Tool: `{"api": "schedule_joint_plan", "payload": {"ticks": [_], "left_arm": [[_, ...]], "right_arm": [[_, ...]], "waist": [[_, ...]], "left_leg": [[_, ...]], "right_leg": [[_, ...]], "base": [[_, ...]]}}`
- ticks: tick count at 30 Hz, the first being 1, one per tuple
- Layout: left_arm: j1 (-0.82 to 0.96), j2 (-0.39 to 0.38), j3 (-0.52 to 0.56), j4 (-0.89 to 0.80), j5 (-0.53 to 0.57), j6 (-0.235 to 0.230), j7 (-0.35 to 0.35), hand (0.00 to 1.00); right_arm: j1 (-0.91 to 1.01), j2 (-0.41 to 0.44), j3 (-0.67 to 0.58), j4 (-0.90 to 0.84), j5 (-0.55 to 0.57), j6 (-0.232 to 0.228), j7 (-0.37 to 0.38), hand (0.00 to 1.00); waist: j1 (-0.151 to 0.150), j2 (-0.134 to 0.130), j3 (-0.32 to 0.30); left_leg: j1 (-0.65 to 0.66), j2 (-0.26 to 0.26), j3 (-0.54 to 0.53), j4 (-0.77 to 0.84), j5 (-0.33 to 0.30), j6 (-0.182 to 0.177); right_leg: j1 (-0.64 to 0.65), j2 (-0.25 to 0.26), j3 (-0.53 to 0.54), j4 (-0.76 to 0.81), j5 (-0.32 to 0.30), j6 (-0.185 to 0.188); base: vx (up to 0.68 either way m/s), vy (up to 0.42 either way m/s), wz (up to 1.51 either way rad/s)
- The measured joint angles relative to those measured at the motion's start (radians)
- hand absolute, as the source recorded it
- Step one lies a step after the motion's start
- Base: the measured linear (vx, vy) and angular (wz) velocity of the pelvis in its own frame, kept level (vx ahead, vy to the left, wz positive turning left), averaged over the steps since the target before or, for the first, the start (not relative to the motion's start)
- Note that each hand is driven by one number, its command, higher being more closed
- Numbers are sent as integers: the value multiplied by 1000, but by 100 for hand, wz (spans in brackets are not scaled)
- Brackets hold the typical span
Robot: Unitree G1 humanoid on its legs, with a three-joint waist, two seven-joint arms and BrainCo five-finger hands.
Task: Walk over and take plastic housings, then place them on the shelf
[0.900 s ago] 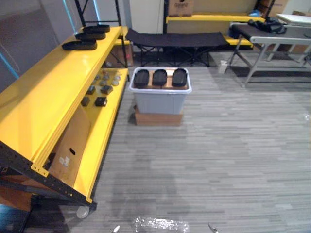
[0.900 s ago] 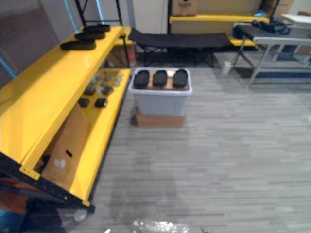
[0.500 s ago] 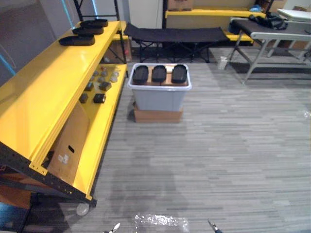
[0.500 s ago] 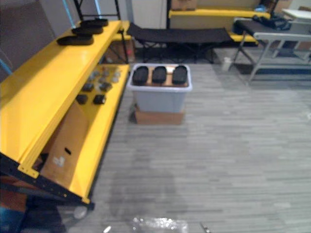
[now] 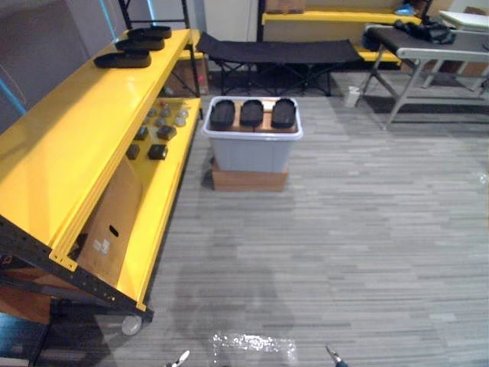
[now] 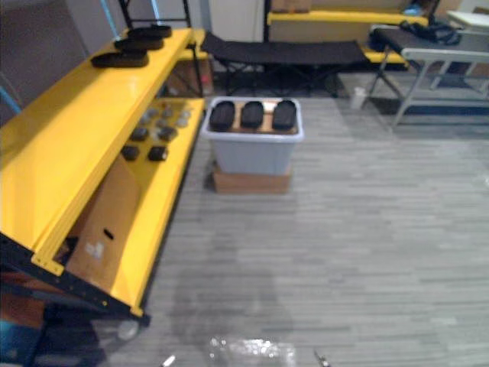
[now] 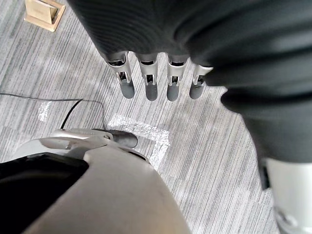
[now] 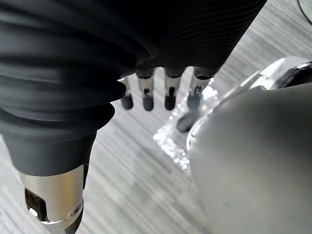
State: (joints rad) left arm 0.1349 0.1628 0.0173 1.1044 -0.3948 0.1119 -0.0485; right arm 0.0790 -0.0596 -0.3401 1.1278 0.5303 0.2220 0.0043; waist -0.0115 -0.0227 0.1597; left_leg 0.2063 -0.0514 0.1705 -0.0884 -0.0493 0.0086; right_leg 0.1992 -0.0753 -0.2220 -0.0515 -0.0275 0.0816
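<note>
Three black plastic housings (image 5: 252, 113) lie side by side on top of a grey bin (image 5: 252, 151) a few steps ahead on the floor. Three more black housings (image 5: 122, 60) rest at the far end of the yellow shelf's top board (image 5: 76, 138) on my left. My left hand (image 7: 150, 83) hangs at my side over the floor, fingers straight and holding nothing. My right hand (image 8: 169, 92) hangs the same way, fingers straight and holding nothing.
The bin stands on a flat cardboard box (image 5: 250, 179). Small dark and grey parts (image 5: 157, 136) lie on the lower yellow board, and a cardboard sheet (image 5: 111, 222) leans under the shelf. A black folding cot (image 5: 279, 52) and a grey table (image 5: 428, 53) stand at the back.
The whole picture has shifted a little, so the camera has moved. The bin, the housings and the shelf stay where they were.
</note>
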Motion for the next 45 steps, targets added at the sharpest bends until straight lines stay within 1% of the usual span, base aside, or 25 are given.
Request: {"api": "schedule_joint_plan", "payload": {"ticks": [9,12,14,17,22,23,24,25,26,27,28,29,30,31,32,34,35,36,37,38,40,42,43,44,45], "left_arm": [[-7,3,-1,16,2,0,-1,0],[-6,5,-1,16,2,0,3,0],[-7,6,-2,16,2,0,5,0],[-7,7,-2,16,1,0,5,0],[-10,19,-39,16,2,0,5,0],[-9,20,-40,16,2,0,5,0],[-9,19,-40,16,3,0,5,0],[-8,19,-41,15,3,1,5,0],[-8,7,-42,15,4,1,7,0],[-10,-1,-42,14,3,1,10,0],[-9,-3,-42,13,9,2,11,0],[-12,7,-41,13,20,9,17,0],[-12,10,-39,13,23,15,25,0],[-5,18,-34,13,25,23,32,0],[-5,16,7,13,46,30,33,0],[-7,-2,64,9,60,37,33,0],[-7,-15,99,-3,60,40,33,0],[-7,-23,125,-24,59,40,34,0],[-9,-28,135,-34,59,39,34,0],[-21,-30,142,-48,58,38,33,0],[-22,-48,172,-75,56,32,34,0],[-27,-58,175,-85,47,25,38,0],[-28,-59,175,-86,40,20,42,0],[-26,-59,175,-86,35,20,43,0],[-25,-58,175,-86,26,20,43,0]], "right_arm": [[-2,1,0,2,7,12,2,0],[-3,1,1,4,-10,-7,3,0],[-7,1,11,8,-62,-29,11,0],[-11,1,20,17,-94,-48,19,0],[-12,0,21,19,-103,-48,-10,0],[-13,1,20,18,-118,-47,-24,0],[-12,3,17,18,-123,-44,-31,0],[-11,-1,10,17,-126,-40,-41,0],[-4,-8,-9,15,-134,-36,-52,0],[-8,-17,-21,14,-135,-34,-55,0],[-11,-18,-37,4,-136,-29,-74,0],[-10,-12,-62,-6,-133,-28,-93,0],[-3,-5,-72,-6,-130,-27,-96,0],[17,8,-73,-7,-117,-27,-90,0],[44,36,-107,-15,-104,-29,-68,0],[68,40,-115,-29,-102,-29,-53,0],[86,41,-120,-37,-104,-28,-40,0],[100,44,-121,-52,-115,-27,-30,0],[104,45,-121,-56,-116,-26,-25,0],[116,54,-124,-63,-122,-26,-24,0],[122,59,-133,-79,-135,-25,-19,0],[126,62,-133,-89,-152,-24,-13,0],[122,60,-138,-87,-160,-20,-9,0],[121,56,-145,-87,-162,-21,-6,0],[120,57,-147,-85,-163,-21,-3,0]], "waist": [[-1,-5,-3],[-1,-7,-4],[-1,-10,-6],[-1,-12,-7],[-2,-18,-14],[-2,-19,-14],[-2,-22,-12],[-2,-20,-13],[-4,-6,-14],[-3,10,-6],[-1,17,3],[-4,13,29],[-5,11,36],[-3,-4,34],[-1,-16,36],[-3,-10,36],[-3,-5,33],[-3,-3,32],[-3,-3,32],[-1,-6,33],[-1,-3,30],[0,2,22],[1,2,23],[-2,2,22],[-2,0,20]], "left_leg": [[2,0,2,0,1,-1],[2,0,2,0,1,-1],[2,0,2,0,1,-1],[1,-1,2,0,1,-1],[0,-4,2,-1,1,-1],[1,-9,2,-1,1,0],[-1,-13,2,-1,0,0],[-7,-17,2,-1,-3,5],[-17,-17,0,-1,-12,25],[-16,-11,1,0,-17,52],[-4,-8,2,2,-13,71],[39,-14,0,5,-15,88],[48,-15,0,5,-20,89],[68,-14,0,5,-32,79],[76,-10,0,5,-39,68],[72,-10,6,6,-51,49],[72,-8,9,6,-60,46],[73,-6,11,6,-68,32],[74,-4,10,9,-69,31],[69,3,8,45,-91,0],[75,26,8,101,-132,-51],[84,47,6,121,-172,-66],[92,60,6,134,-201,-75],[92,77,7,158,-219,-100],[90,86,8,183,-230,-119]], "right_leg": [[3,-1,0,-1,3,3],[3,-1,0,-1,3,3],[2,-1,0,-1,3,3],[2,-1,0,-2,3,3],[-1,-3,1,-2,3,3],[-2,-9,-1,4,1,7],[-13,-17,-4,26,-12,23],[-37,-30,-7,77,-35,51],[-93,-47,-16,189,-57,79],[-133,-50,-21,275,-59,81],[-230,-79,-21,483,-58,82],[-291,-114,-22,645,-73,61],[-306,-121,-22,677,-97,52],[-331,-123,-22,686,-118,46],[-361,-116,-24,613,-112,48],[-375,-105,-28,452,-73,37],[-372,-93,-28,362,-29,19],[-373,-83,-27,304,5,15],[-373,-78,-28,285,17,7],[-369,-75,-30,263,38,6],[-335,-67,-52,255,56,-18],[-332,-57,-57,277,56,-25],[-340,-52,-54,311,47,-38],[-339,-44,-53,336,39,-50],[-338,-40,-54,344,38,-52]], "base": [[0,0,0],[0,0,0],[0,0,0],[0,0,0],[0,0,0],[1,40,3],[-9,72,7],[-19,114,16],[-55,146,14],[-124,212,5],[-187,251,2],[-208,242,3],[-216,211,8],[-303,205,5],[-338,227,-1],[-267,170,-7],[-68,83,-9],[38,33,-6],[210,-44,2],[221,-80,5],[225,-135,5],[272,-190,0],[343,-287,-5],[281,-273,-6],[290,-329,-2]]}}
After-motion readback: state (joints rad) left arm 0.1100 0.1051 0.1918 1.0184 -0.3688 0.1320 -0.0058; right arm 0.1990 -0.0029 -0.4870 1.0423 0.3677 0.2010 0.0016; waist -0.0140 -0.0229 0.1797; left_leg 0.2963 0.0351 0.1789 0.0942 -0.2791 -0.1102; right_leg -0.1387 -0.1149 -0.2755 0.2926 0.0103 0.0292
